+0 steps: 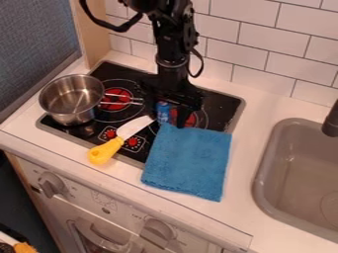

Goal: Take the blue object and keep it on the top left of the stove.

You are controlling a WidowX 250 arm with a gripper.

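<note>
The pincer (167, 116) hung downward over the right half of the stove (228, 103), a placement that suited picking something up from directly above. Its two fingers appeared parted, with a strip of the right-hand burner (174, 114) visible between the blue object (163, 111) and the finger nearer the sink (261, 163); nothing looked clamped, though contact on the other side could not be made out. The small blue object was on the stove, just beyond the upper edge of the blue cloth (188, 160), so the fingers probably needed careful centring to close on it and not catch the fabric. The knife (135, 126) lay with its blade tip near the object and its yellow handle (105, 150) towards the front, where a low sideways sweep might have nudged it. The metal pot (71, 100) sat at the stove's left, its handle (125, 99) reaching inward, so a lift over that handle seemed the sensible way to the top left.
</note>
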